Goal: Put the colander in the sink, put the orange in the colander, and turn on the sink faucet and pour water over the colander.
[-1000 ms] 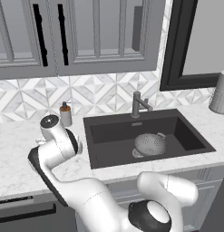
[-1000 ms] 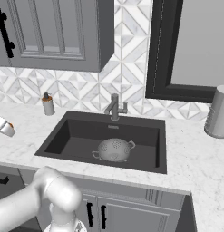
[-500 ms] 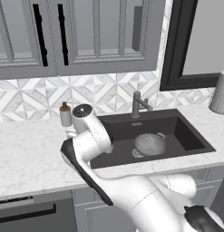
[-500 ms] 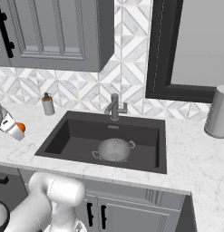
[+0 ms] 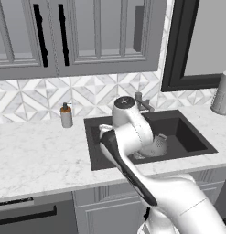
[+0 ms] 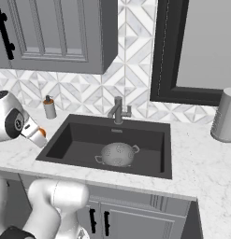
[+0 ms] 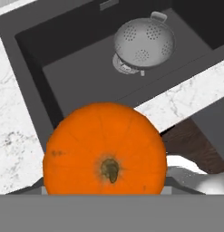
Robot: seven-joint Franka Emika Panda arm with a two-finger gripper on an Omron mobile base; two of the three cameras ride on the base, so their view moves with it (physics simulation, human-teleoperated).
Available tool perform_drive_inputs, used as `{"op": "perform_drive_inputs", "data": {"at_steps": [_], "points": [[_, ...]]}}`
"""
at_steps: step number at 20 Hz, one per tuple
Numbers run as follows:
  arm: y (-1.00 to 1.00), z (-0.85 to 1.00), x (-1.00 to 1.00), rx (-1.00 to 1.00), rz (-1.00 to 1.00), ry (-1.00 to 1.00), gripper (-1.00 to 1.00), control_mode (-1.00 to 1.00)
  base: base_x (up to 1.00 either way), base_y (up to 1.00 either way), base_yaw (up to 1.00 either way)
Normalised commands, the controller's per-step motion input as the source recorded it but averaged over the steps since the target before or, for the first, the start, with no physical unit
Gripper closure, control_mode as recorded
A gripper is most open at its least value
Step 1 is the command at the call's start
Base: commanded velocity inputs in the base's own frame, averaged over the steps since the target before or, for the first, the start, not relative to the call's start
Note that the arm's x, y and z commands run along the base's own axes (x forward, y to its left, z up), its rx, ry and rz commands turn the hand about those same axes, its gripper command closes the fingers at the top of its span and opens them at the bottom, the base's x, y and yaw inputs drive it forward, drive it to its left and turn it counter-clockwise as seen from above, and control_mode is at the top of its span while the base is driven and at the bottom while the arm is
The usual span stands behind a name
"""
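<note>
colander (image 6: 118, 154) already in sink (image 6: 79, 140). hand (image 6: 36, 135) pinching orange (image 7: 105, 148), above counter (image 6: 201, 158) at sink's edge. left: drop orange in colander, turn on faucet (image 6: 118, 110).

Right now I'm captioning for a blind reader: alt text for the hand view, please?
A bright orange fills the foreground, held in the end effector. Beyond it, the empty silver colander sits in the dark sink, bordered by white marble counter.

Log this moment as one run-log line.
tool: shut on orange | colander: in sink, empty | sink faucet: off | next: orange into colander
</note>
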Motion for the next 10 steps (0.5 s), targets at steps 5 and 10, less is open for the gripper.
{"op": "perform_drive_inputs", "data": {"at_steps": [5, 10], "points": [[-1.0, 0.15, -0.01, 0.01, 0.08, 0.15, 1.0, -1.0, 0.0, 0.0, 0.0], [-1.0, 0.13, 0.0, 0.02, 0.16, 0.2, 1.0, -1.0, 0.0, 0.0, 0.0]]}}
